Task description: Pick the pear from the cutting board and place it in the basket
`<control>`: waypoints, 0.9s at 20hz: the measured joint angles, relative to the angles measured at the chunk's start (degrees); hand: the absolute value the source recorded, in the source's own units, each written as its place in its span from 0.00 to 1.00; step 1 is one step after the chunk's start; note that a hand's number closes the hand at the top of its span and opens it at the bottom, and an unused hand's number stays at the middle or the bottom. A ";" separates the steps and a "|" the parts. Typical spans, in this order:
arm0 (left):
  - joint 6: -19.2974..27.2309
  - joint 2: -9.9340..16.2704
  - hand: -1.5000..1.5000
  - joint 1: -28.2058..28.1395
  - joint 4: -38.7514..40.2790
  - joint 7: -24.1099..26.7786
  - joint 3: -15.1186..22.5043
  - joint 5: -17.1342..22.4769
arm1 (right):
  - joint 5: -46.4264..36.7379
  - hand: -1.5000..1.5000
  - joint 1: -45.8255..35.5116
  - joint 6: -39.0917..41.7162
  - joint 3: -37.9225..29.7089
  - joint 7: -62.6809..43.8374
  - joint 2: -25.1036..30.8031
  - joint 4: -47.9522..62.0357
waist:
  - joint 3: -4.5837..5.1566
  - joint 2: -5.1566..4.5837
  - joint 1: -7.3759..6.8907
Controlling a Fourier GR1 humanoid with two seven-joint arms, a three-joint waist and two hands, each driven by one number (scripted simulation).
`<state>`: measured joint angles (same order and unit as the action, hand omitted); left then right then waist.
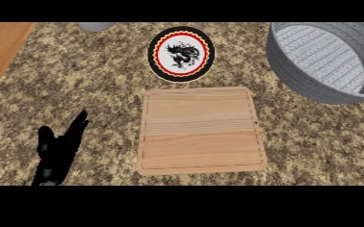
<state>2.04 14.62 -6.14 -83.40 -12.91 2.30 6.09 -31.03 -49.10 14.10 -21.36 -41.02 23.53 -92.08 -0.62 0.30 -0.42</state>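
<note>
Broadly, a speckled brown tabletop [85, 77] is filling the view; a grey woven basket [313, 84] is sitting at the far right, cut by the edge, its pale ribbed inside showing nothing in it; a wooden cutting board [201, 131] is lying at the middle, its top bare; the pear is showing nowhere; a round black plate [181, 54] with a red ring and dark emblem is lying just beyond the board; the left hand [60, 151] is resting at lower left, fingers straight, holding nothing.
</note>
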 measured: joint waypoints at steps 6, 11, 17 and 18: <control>-0.90 0.09 0.50 0.21 -0.38 -0.71 -0.24 -0.06 | -1.24 1.00 -2.84 -2.56 -0.92 8.04 4.54 13.26 | 0.06 -0.19 -0.54; 0.22 -0.80 0.50 0.45 -1.44 -2.28 0.08 -1.07 | -1.37 1.00 -4.46 -6.09 -1.70 15.02 5.83 23.55 | 0.09 -0.25 -0.76; -0.50 -0.95 0.50 0.69 -0.57 -1.43 -0.31 -1.23 | 2.03 1.00 -4.48 -10.44 -6.26 22.37 5.76 34.65 | 0.05 -0.34 -0.81; -0.63 -1.00 0.50 0.67 -0.73 -1.58 -0.33 -1.17 | 2.71 1.00 -4.23 -10.62 -7.00 23.91 6.14 36.44 | 0.04 -0.35 -0.81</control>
<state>1.41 13.62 -5.47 -84.13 -14.49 1.97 4.92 -28.32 -53.33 3.48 -28.35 -17.12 29.67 -55.64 -0.58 -0.05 -1.23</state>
